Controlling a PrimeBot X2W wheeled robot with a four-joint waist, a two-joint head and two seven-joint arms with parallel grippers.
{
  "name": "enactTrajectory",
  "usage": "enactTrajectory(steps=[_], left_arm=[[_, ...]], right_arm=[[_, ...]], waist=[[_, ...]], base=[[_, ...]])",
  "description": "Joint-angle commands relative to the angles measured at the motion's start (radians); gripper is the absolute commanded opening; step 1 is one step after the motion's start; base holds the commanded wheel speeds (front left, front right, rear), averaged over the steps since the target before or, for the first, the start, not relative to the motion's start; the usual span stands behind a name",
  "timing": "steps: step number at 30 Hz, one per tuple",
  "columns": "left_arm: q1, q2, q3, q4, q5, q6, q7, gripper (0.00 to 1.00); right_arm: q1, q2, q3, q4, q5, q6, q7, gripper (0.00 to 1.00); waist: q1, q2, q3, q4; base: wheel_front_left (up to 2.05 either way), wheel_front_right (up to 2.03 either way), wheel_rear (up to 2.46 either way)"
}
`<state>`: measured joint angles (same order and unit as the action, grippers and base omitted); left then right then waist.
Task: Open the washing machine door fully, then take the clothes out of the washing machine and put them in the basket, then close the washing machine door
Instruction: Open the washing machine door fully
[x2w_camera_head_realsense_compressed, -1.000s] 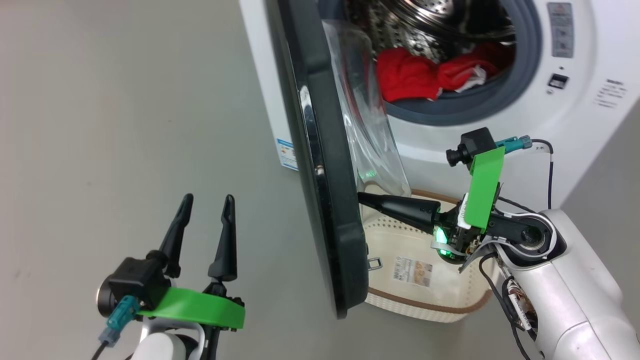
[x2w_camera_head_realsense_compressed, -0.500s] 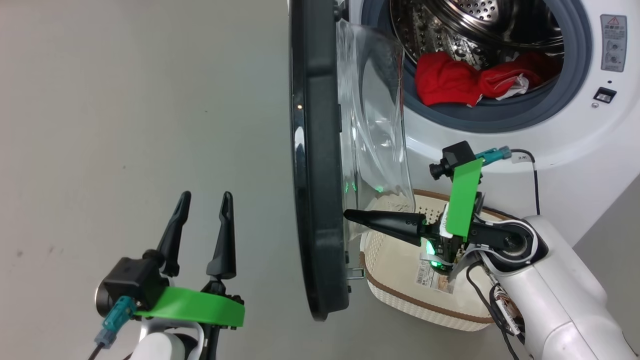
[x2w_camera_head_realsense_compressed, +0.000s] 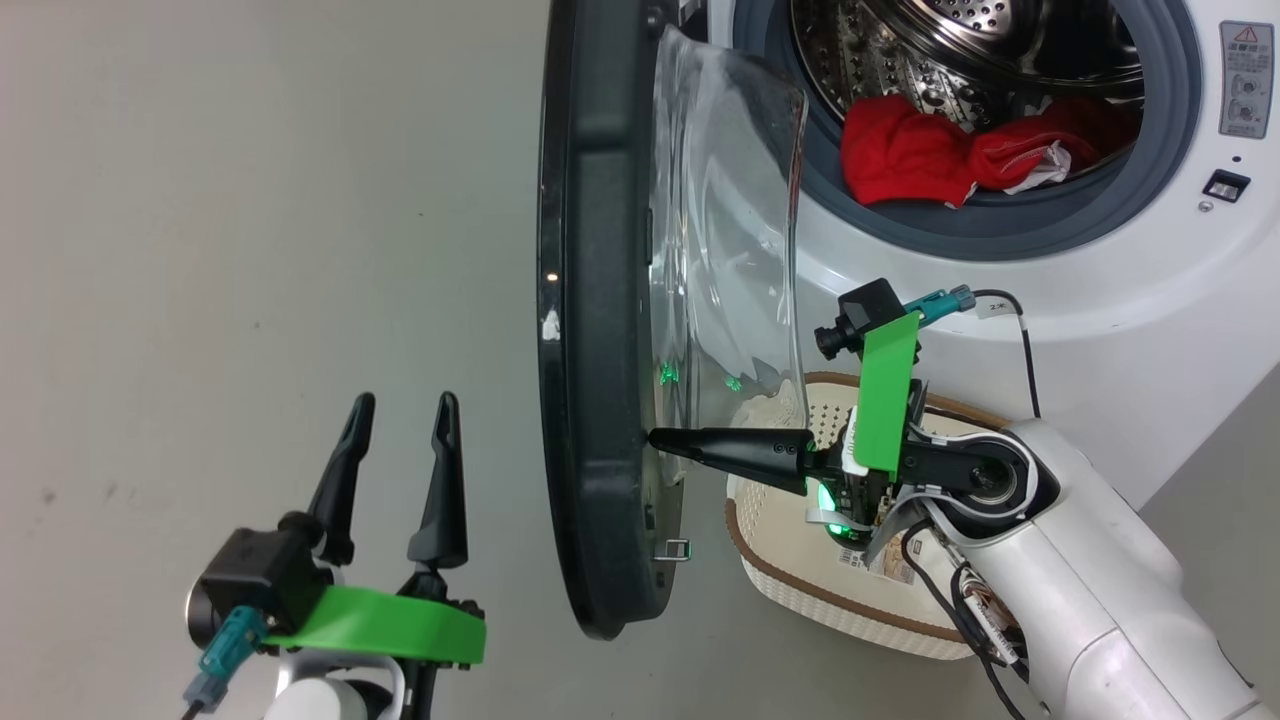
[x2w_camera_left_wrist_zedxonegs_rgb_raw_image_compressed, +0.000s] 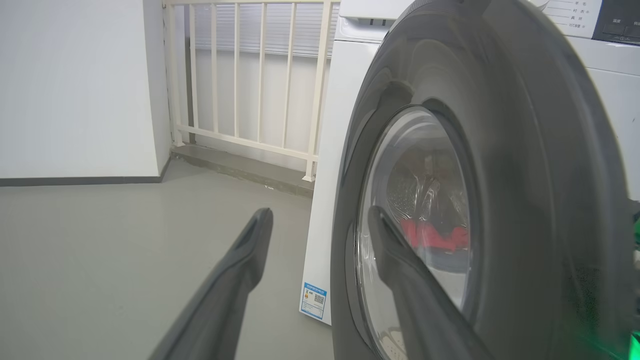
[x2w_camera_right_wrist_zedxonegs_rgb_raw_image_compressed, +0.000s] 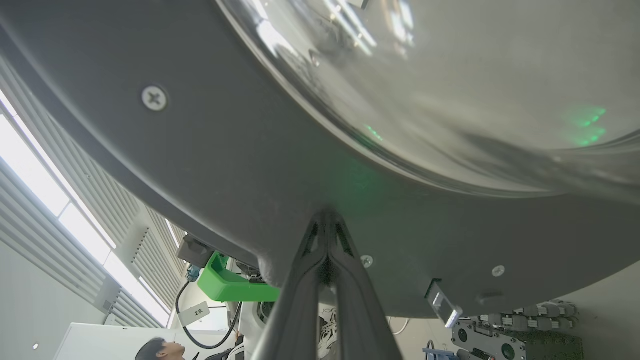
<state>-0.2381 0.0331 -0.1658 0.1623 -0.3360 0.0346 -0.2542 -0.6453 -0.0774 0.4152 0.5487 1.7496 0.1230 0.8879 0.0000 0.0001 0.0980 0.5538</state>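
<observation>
The right jaws are pressed together, their tips touching the inner face of the washing machine door (x2w_camera_head_realsense_compressed: 600, 300) just under its glass bowl (x2w_camera_head_realsense_compressed: 730, 230). The basket (x2w_camera_head_realsense_compressed: 800, 602) sits directly beneath them. The clothes (x2w_camera_head_realsense_compressed: 905, 160) lie in the drum (x2w_camera_head_realsense_compressed: 900, 60), well off to their side. The left jaws stand apart and empty, with the door's outer face just to their right.

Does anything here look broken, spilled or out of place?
Nothing stands out. The washing machine door stands open, the shut right tool touches its inner rim, the clothes lie in the drum, and the basket sits upright below.
</observation>
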Motion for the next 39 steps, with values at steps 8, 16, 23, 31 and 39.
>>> enactTrajectory(steps=[8,16,23,31,39], left_arm=[[0.016,0.017,0.032,-0.01,-0.016,0.0,-0.008,1.0],[0.018,0.017,0.037,0.003,-0.015,0.019,-0.008,1.0],[0.018,0.017,0.027,0.007,-0.015,0.016,-0.008,1.0],[0.031,0.017,0.039,0.01,0.01,-0.007,-0.008,1.0],[0.042,0.017,0.05,0.001,0.026,-0.011,-0.008,1.0]], right_arm=[[-0.004,0.005,0.003,-0.076,-0.08,0.008,-0.064,0.12],[0.099,-0.145,0.04,-0.277,-0.392,0.008,-0.384,1.0],[0.154,-0.264,0.137,-0.298,-0.614,0.008,-0.735,1.0],[0.168,-0.286,0.213,-0.1,-0.84,0.008,-1.066,1.0],[0.166,-0.215,0.068,0.07,-1.077,0.008,-1.148,1.0]], waist=[[0.0,-0.0001,-0.012,-0.005],[0.0,-0.0001,-0.013,-0.009],[0.0,-0.0001,-0.014,-0.01],[0.0,-0.0001,-0.03,-0.015],[0.0,-0.0001,-0.035,-0.02]], base=[[0.0,0.0,0.0],[0.0,0.0,0.0],[0.0,0.0,0.0],[0.0,0.0,0.0],[0.0,0.0,0.0]])
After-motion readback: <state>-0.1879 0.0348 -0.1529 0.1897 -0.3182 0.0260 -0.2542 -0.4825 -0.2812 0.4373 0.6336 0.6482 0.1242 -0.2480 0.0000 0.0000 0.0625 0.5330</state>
